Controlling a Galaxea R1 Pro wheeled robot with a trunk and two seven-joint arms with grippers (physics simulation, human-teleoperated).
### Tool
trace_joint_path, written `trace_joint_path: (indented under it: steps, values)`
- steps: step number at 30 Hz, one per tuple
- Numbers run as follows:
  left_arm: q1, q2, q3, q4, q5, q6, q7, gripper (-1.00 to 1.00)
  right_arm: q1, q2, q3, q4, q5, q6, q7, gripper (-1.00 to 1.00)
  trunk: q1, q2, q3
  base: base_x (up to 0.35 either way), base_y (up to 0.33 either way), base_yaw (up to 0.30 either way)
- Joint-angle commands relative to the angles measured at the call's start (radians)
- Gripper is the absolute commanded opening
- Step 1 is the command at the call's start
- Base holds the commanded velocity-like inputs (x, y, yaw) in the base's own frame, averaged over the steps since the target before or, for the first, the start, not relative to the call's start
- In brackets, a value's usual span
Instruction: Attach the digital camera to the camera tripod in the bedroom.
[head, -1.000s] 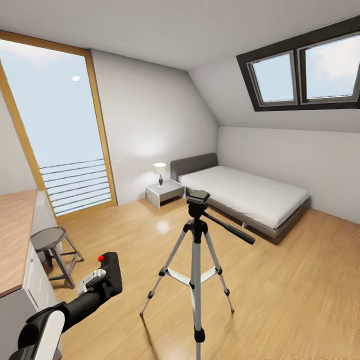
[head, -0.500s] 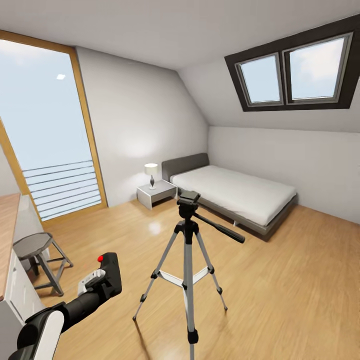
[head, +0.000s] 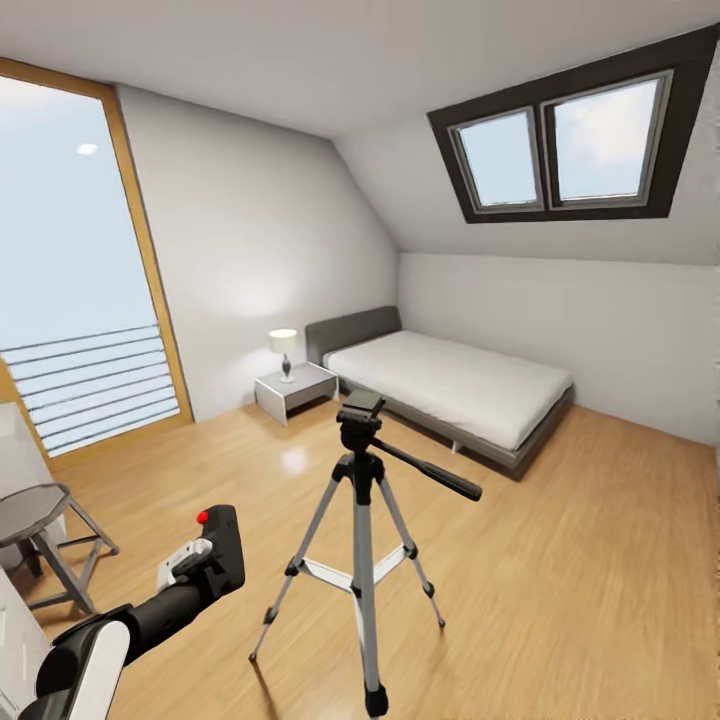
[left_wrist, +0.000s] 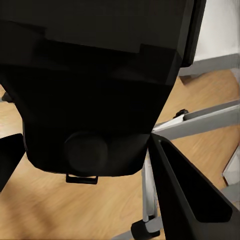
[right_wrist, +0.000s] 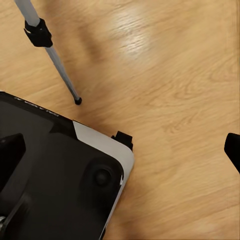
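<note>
Bedroom, light wood floor, pale grey walls, sloped ceiling.

Camera tripod: stands upright on the floor near the middle of the room, three silver legs spread, black feet on the boards. Black pan head at top, bare mounting plate, long black handle angled down towards the bed side. In the right wrist view one silver leg with a black joint meets the floor beside the robot's dark base.

Digital camera: black, boxy, round red button on top. Held off the floor in the left gripper, low and to the left of the tripod, well apart from the pan head and below its height. In the left wrist view the camera body sits close against the lens, one black finger alongside it, silver tripod legs behind.

Left gripper: clamped on the camera; arm black with a white shell section.

Right gripper: one dark fingertip at the frame edge over bare floor, and another dark part at the opposite edge; fingers stand wide apart, nothing between them.

Other contents: low grey bed with white mattress against the far wall; white bedside table bearing a small lamp; dark-framed skylight; tall wood-framed window with horizontal rails; grey stool at the left.
</note>
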Motion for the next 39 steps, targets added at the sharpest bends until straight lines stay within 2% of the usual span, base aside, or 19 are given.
trace_joint_path:
  steps: [1,10,21,30,39]
  values:
    - [-0.001,-0.001,0.003,0.000,-0.006,0.006,-0.012,-1.00,0.000,-0.001,0.006,-0.002,-0.010,0.007,0.001,1.00,0.000,-0.001,0.000,0.019,0.004,-0.113]
    - [-0.001,0.000,0.008,0.002,-0.006,0.007,-0.012,-1.00,0.000,-0.001,0.006,-0.002,-0.010,0.010,0.001,1.00,0.000,-0.001,0.000,0.003,0.033,-0.016]
    - [-0.001,0.000,0.003,0.000,-0.006,0.006,-0.013,-1.00,0.000,-0.002,0.006,0.004,-0.006,0.004,0.002,1.00,0.000,-0.001,0.000,0.000,0.168,-0.002]
    - [-0.001,0.000,0.002,0.001,-0.006,0.005,-0.013,-1.00,0.000,-0.005,0.011,0.012,-0.001,-0.005,0.006,1.00,0.000,-0.001,0.000,0.000,0.026,0.000]
    - [-0.001,0.001,0.000,-0.003,-0.005,0.010,-0.013,-1.00,-0.001,-0.003,0.004,0.009,-0.013,-0.002,0.005,1.00,0.000,-0.001,0.000,0.000,0.003,-0.020]
